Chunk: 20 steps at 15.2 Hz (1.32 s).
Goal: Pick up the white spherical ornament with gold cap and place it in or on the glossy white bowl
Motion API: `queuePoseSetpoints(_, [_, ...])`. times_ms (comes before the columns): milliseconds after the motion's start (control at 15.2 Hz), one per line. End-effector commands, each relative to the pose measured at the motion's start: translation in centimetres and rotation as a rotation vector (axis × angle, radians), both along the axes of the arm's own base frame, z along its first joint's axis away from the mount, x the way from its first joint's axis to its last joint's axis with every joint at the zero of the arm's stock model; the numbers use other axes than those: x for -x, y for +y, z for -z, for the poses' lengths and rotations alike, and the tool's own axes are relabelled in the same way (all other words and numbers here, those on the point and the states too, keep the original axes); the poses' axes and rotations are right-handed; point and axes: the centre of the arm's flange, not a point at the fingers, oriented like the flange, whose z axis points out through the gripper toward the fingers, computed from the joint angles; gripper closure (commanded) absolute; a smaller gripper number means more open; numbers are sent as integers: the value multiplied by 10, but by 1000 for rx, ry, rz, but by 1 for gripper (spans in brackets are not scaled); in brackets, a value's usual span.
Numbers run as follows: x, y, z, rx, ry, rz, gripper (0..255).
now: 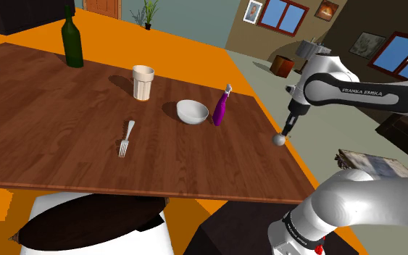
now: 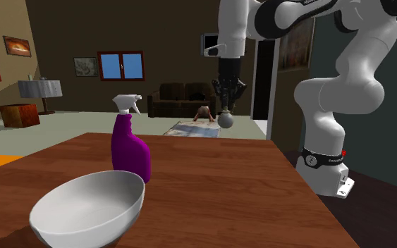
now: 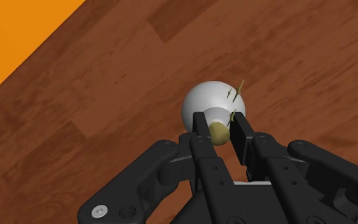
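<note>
— What is the all-black two-finger gripper (image 3: 219,124) doing?

— It is clamped on the small gold cap of the pale grey-white spherical ornament (image 3: 206,102). One finger presses each side of the cap, and the ball hangs just beyond the fingertips.

— And where is that ornament?

— It is under the gripper (image 1: 288,132), over the brown wooden plank table (image 1: 64,145), near the table edge on the shoulder view's right. In the second exterior view the ornament (image 2: 226,121) shows above the table's far edge, against the room behind.

— And the bowl?

— The glossy white round bowl (image 1: 193,114) sits further in on the table, well apart from the ornament (image 1: 280,139). A purple spray bottle with a white trigger head (image 1: 220,110) stands just beside the bowl, between it and the ornament.

— Anything beyond that?

— A cream ribbed cup (image 1: 143,81), a silver metal fork (image 1: 126,138) and a dark green bottle (image 1: 72,42).
</note>
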Motion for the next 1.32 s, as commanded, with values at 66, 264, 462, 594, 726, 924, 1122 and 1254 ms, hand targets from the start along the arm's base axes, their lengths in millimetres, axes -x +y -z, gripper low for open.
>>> queuePoseSetpoints(66, [0, 0, -16, 0, 0, 0, 255])
queuePoseSetpoints(264, [0, 0, -32, 0, 0, 0, 255])
queuePoseSetpoints(462, [-25, 9, -39, 0, 0, 0, 255])
queuePoseSetpoints(594, [-49, 18, -41, 0, 0, 0, 255])
queuePoseSetpoints(726, [-74, 27, -44, 0, 0, 0, 255])
queuePoseSetpoints(924, [-111, 41, -47, 0, 0, 0, 255])
queuePoseSetpoints(1122, [-148, 55, -50, 0, 0, 0, 255])
queuePoseSetpoints(1254, [-173, 65, -53, 0, 0, 0, 255])
